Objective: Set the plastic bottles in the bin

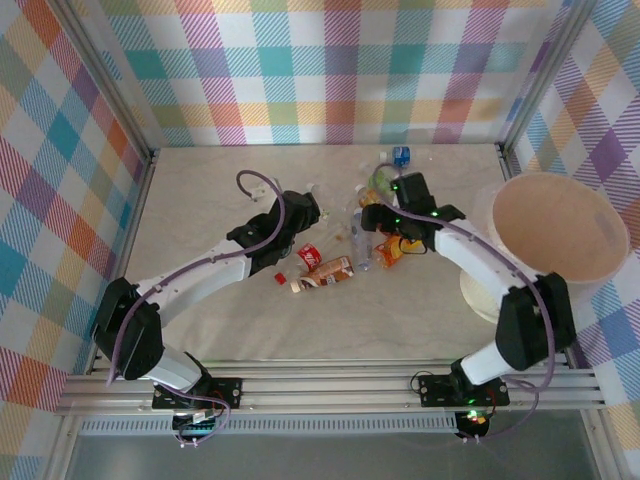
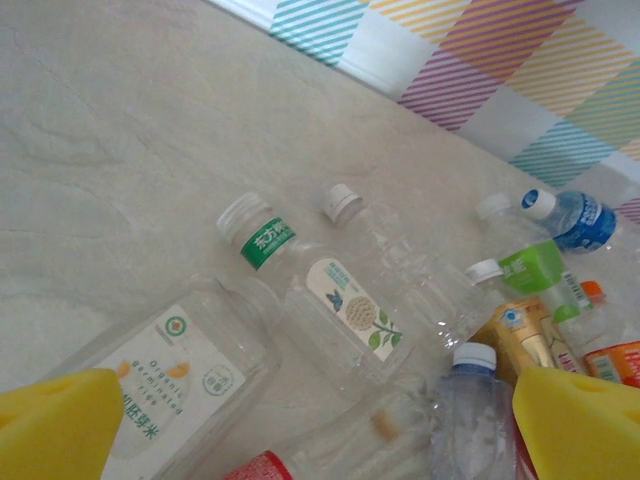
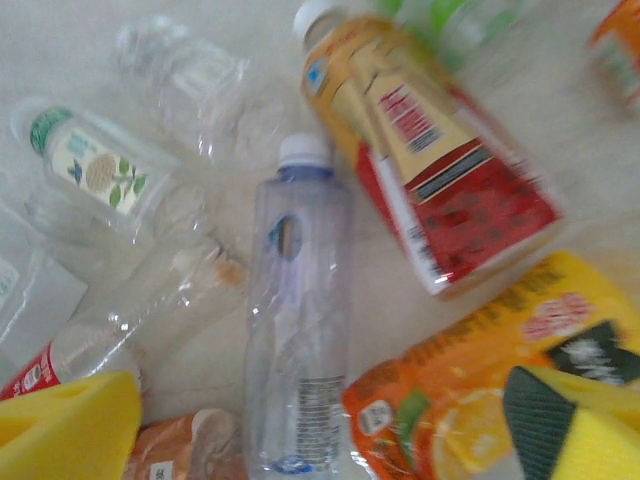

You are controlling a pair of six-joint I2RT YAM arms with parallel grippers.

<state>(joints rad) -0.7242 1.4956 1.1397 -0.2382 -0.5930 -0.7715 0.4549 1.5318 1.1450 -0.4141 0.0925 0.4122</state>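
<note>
Above the plastic bottles, left pincer and right pincer, both spread wide, empty, half cropped at frame bottom.

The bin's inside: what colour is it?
Pinkish-tan; the bin shows best in the top external view.

Glossy clear plastic bottles, matt tabletop

"Organic" on white-label btl, Chinese chars on green neck band, rest unreadable
</note>
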